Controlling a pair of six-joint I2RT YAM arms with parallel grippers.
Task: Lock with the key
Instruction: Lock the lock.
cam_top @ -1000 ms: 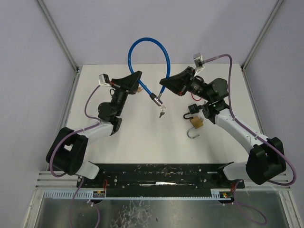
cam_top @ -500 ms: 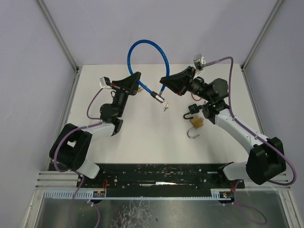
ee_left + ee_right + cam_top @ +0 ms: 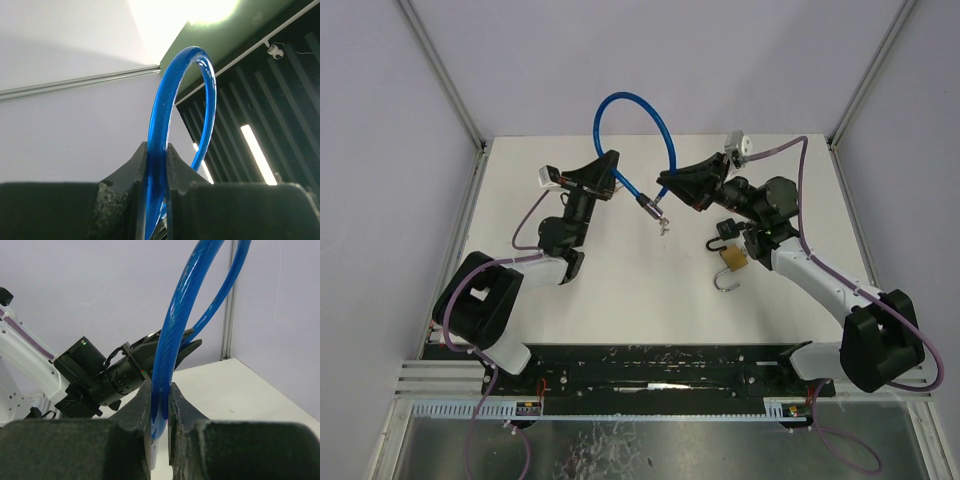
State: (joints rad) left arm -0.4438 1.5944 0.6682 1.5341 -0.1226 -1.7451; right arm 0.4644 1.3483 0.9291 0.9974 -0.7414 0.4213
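White table point(image 3: 620, 290), pale walls on three sides. The right gripper point(image 3: 665, 183) was clamped on the blue cable lock point(image 3: 623, 99) just above its free end. The right wrist view showed the cable pinched between both fingers point(image 3: 137, 407). The lock head point(image 3: 646, 204) hung just beyond that fingertip, toward the left arm, its axis slanting down and nearward, with the key point(image 3: 663, 227) dangling beneath. Whether the key was seated, I could not tell.

The left gripper point(image 3: 610, 165) was closed on the cable's other leg, farther from the head. The right arm was judged nearer.

Only the top view showed the head and key. The left wrist view showed only cable point(image 3: 160, 100) against the ceiling. A brass padlock point(image 3: 733, 258) lay under the right arm, shackle open.
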